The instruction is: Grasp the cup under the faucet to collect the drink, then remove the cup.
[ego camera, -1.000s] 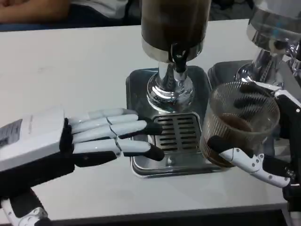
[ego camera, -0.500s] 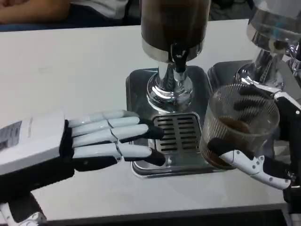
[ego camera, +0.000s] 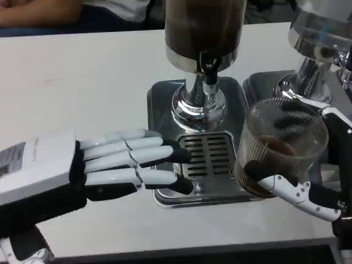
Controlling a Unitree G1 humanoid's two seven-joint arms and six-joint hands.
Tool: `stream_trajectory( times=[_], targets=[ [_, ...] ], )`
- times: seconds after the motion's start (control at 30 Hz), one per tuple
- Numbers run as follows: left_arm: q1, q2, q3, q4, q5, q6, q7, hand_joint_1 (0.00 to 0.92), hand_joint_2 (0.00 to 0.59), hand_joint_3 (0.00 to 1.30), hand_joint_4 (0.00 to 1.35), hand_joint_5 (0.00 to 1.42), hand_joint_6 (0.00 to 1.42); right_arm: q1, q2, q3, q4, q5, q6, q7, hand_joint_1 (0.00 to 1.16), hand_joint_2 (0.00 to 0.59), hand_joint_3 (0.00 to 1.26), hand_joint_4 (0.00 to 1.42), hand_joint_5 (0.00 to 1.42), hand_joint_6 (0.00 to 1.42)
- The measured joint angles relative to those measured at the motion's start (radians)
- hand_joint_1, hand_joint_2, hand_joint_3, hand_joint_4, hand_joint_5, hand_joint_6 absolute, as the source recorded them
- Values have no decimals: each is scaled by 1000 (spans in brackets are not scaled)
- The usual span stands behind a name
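Wrapping my right hand (ego camera: 308, 165) around the cup (ego camera: 283, 146), I am holding it clear of the faucet (ego camera: 209, 71), off to the right of the drip tray (ego camera: 206, 157) and over that tray's right edge. My fingers (ego camera: 291, 118) are curling round the far side of the ribbed glass while my thumb is pressing on the near wall, so the grip is clamping the cup from both sides. A shallow pool of dark drink is sitting in the bottom, and the cup is leaning slightly toward me.

My left hand (ego camera: 118, 162) is hovering flat and holding nothing, fingers stretched out side by side, their dark tips in the air, lining up in my view with the left part of the drip tray and the edge of the grille.

Judging by where the cup is, the collecting part looks done and I am holding the cup still. To remove it well, I am thinking about levelling the rim so the liquid is not sloshing toward the low side, keeping the squeeze steady since ribbed glass can slip, and moving slowly away from the second dispenser (ego camera: 316, 38) standing close behind my hand. Setting it down on bare table (ego camera: 82, 82) looks safest.
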Motion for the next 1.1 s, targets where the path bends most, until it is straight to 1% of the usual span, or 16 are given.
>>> stream_trajectory(
  times=[1.1],
  targets=[
    [27, 5, 25, -12, 0, 11, 0, 0, 23, 188, 26, 58, 89, -9, 4, 1, 1, 3, 0, 1, 999, 118, 841, 997, 1192, 1424]
  ],
)
